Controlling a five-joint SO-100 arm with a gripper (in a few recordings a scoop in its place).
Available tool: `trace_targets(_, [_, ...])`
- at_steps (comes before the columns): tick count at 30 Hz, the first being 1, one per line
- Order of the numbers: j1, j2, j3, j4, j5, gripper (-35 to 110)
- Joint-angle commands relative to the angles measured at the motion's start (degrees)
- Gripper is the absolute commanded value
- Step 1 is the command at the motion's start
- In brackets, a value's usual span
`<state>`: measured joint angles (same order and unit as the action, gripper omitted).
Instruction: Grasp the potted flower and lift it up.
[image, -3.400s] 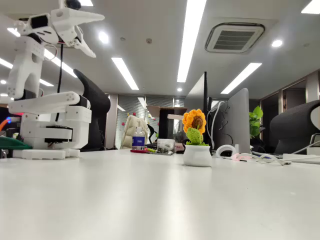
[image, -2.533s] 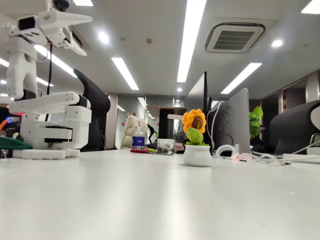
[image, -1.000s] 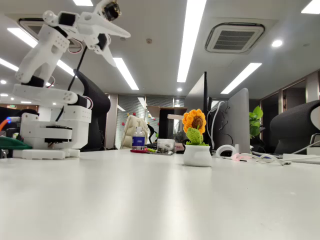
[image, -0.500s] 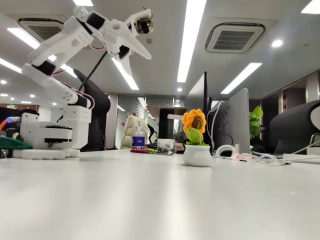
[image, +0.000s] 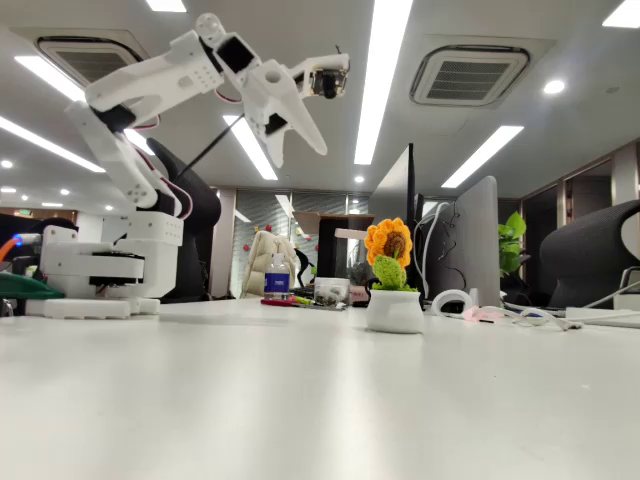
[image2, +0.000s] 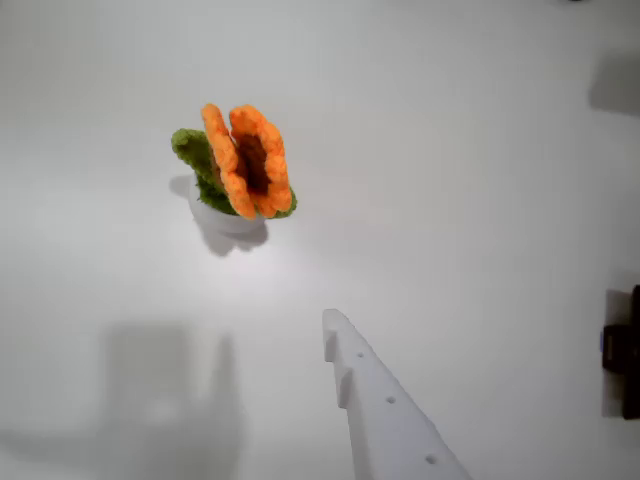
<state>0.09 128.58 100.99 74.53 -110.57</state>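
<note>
The potted flower (image: 392, 281), an orange-yellow crocheted sunflower with green leaves in a small round white pot, stands upright on the white table (image: 300, 400). My white gripper (image: 300, 156) hangs high in the air up and to the left of it, well apart from it. Its jaws are spread, point down and to the right, and hold nothing. From the wrist view I look down on the flower (image2: 245, 160) at upper left. One white finger (image2: 385, 410) reaches in from the bottom edge, short of the flower.
The arm's base (image: 100, 270) sits at the table's far left. Behind the flower stand monitors (image: 470, 250), a water bottle (image: 277, 275), a tape roll (image: 450, 300), cables and a leafy plant (image: 512, 240). A dark object (image2: 625, 350) lies at the wrist view's right edge.
The arm has unfolded from its raised rest pose and swung rightward toward the flower. The gripper has tipped downward. The flower has not moved.
</note>
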Motion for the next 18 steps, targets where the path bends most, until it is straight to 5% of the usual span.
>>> trace_targets(1, [0.0, -3.69, -3.69, -1.49, -1.67, 80])
trace_targets(18, [2.55, -22.94, -12.39, -10.63, -4.66, 80])
